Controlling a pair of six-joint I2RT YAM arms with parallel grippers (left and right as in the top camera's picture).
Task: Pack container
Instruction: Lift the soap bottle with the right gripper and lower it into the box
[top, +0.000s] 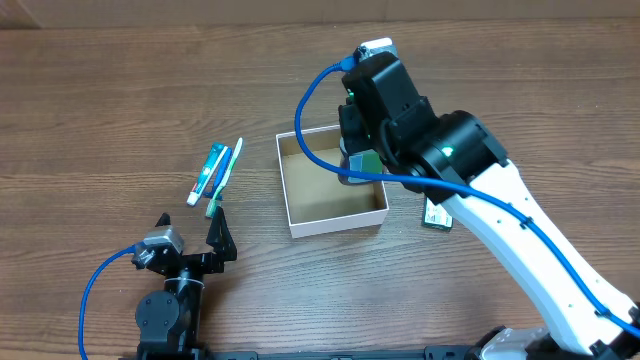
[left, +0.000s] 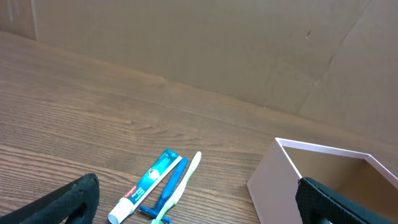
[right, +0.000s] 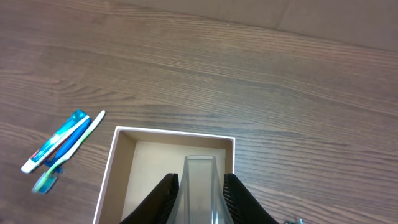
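The container (top: 333, 219), a square shallow box with white walls and a brown inside, sits mid-table. It also shows in the right wrist view (right: 123, 163) and in the left wrist view (left: 273, 180). My right gripper (top: 361, 163) hangs over the container's right half. In the right wrist view it (right: 200, 198) is shut on a clear plastic bottle (right: 199, 171), held over the box's inside. My left gripper (top: 192, 236) is open and empty near the front edge, left of the container; in the left wrist view its fingers (left: 199, 205) stand wide apart.
A toothpaste tube (top: 207, 171), a blue razor (left: 163, 194) and a green-white toothbrush (top: 226, 178) lie together left of the container. A small green packet (top: 437, 215) lies right of it, partly under my right arm.
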